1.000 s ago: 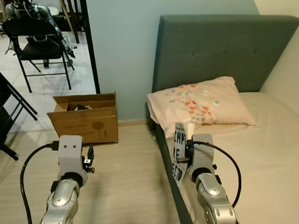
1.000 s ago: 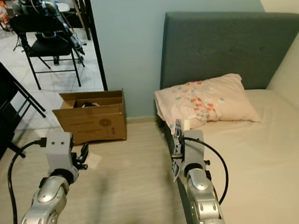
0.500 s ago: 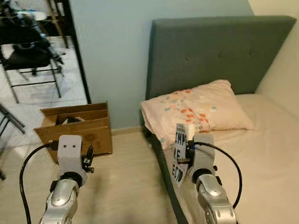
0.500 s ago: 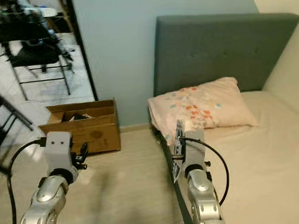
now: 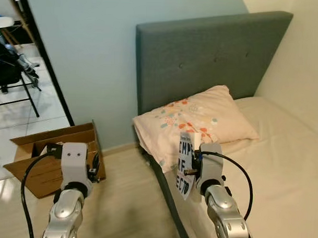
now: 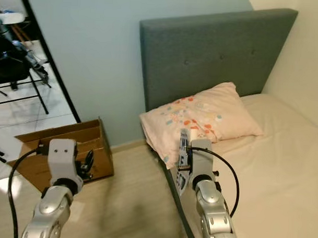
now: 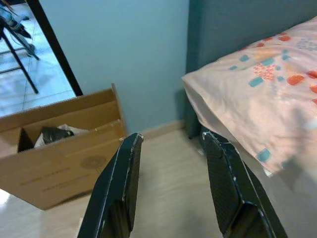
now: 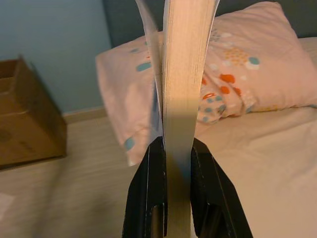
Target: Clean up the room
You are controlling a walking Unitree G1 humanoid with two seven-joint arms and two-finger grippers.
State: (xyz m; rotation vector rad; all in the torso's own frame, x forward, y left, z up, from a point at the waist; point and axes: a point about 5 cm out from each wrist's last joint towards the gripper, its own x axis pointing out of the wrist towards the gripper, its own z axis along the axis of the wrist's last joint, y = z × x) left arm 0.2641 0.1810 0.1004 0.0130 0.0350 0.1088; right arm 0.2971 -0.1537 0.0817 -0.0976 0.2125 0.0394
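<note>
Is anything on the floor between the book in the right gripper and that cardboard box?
Nothing visible. The book is clamped in the right gripper by the bed edge; bare floor runs left to the cardboard box.

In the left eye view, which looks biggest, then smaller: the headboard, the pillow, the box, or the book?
1. Headboard
2. Pillow
3. Box, partly cut off and behind the left arm, so less sure
4. Book, held by the right gripper
</note>
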